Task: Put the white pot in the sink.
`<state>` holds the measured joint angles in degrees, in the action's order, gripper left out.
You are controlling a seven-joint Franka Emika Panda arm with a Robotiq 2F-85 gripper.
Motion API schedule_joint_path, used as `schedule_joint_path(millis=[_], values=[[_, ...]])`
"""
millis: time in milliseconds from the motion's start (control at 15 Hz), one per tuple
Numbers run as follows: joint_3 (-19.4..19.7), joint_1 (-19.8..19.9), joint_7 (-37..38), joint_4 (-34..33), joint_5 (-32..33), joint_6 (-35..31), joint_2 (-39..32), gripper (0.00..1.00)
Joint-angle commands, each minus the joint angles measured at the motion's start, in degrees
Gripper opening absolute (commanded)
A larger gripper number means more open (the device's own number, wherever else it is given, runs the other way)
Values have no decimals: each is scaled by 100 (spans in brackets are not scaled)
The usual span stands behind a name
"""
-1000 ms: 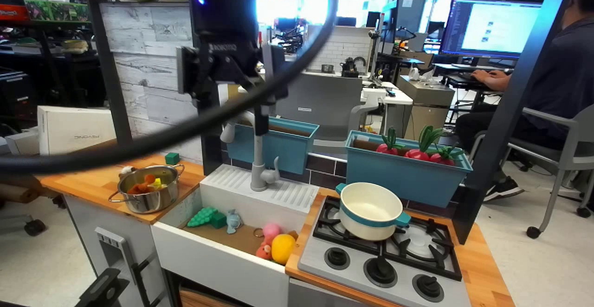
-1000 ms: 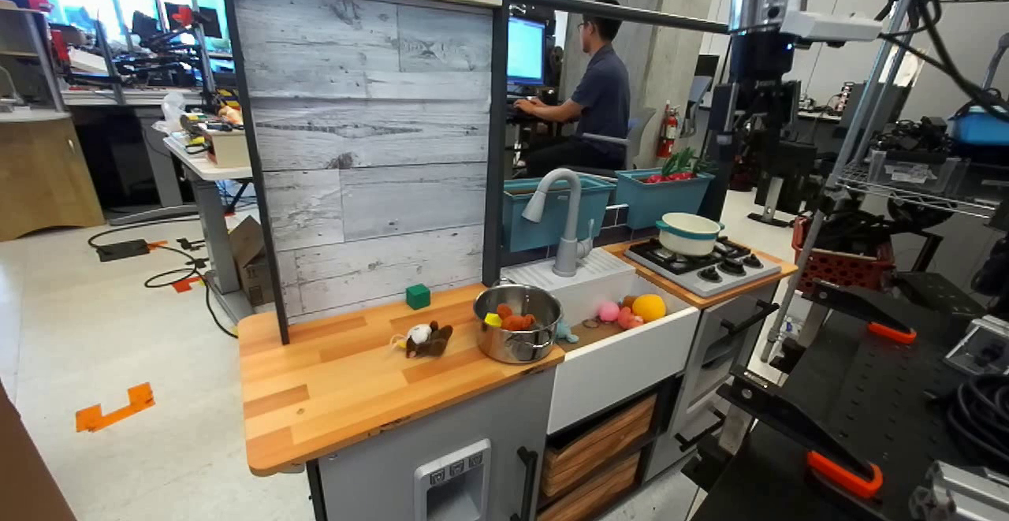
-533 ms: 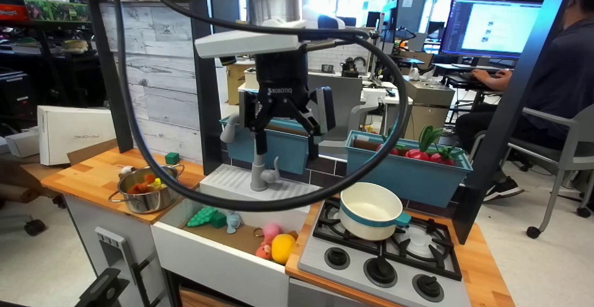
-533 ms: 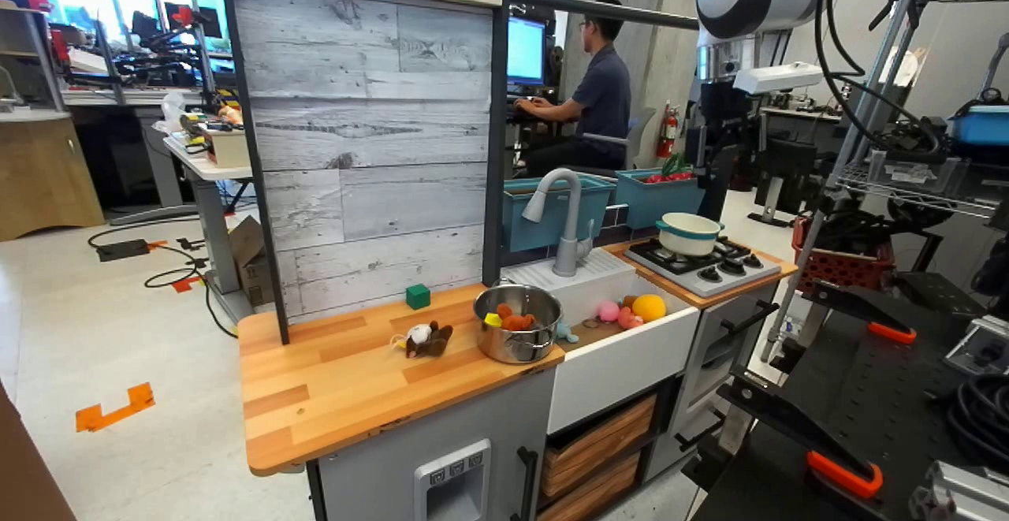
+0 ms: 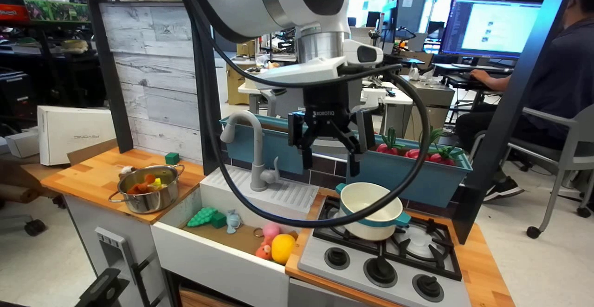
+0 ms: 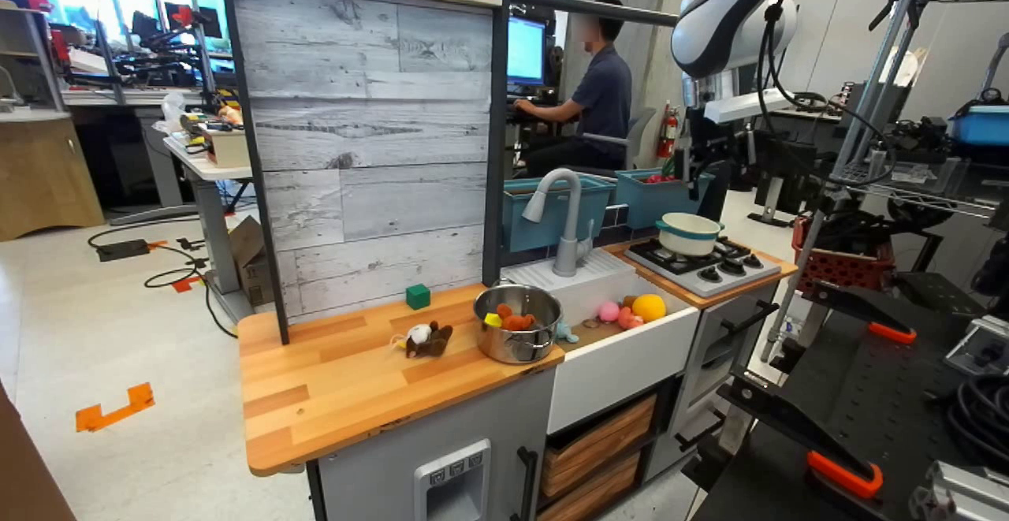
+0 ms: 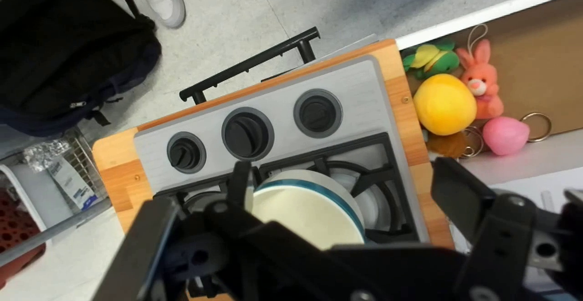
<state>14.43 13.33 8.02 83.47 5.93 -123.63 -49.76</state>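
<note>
The cream-white pot (image 5: 364, 198) with teal band and handles sits upright on the black stove grate, seen in both exterior views (image 6: 684, 243). In the wrist view the pot (image 7: 305, 212) is partly hidden by the gripper. My gripper (image 5: 330, 164) is open and empty, pointing down, above the pot and a little toward the faucet side in that exterior view. In the wrist view the open fingers (image 7: 344, 185) stand apart, with the pot below and nearer one finger. The white sink (image 5: 222, 260) is beside the stove and holds several toys; it also shows in an exterior view (image 6: 623, 367).
The grey faucet (image 5: 258, 153) rises behind the sink. Teal planters (image 5: 403, 177) stand behind the stove, one with red radishes. A metal pot of colourful items (image 5: 151, 193) is on the wooden counter. A robot cable (image 5: 297, 222) loops in front of the pot. A yellow ball (image 7: 444, 104) lies in the sink.
My arm has moved from above the faucet toward the stove and lower, so the open gripper is now above the pot's area. The pot and toys have not moved.
</note>
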Motion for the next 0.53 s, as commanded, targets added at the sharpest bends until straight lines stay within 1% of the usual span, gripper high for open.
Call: schedule_joint_path(millis=[0, 267, 333, 467], values=[[-144, 293, -94, -1377, -237, 928, -884, 100], [-296, 559, -657, -2469, -240, 1970, -1527, 100], [-314, 623, -1112, -2780, -153, 2346, -1686, 100], [-292, 732, -1767, -3327, -60, 2835, -1971, 100]])
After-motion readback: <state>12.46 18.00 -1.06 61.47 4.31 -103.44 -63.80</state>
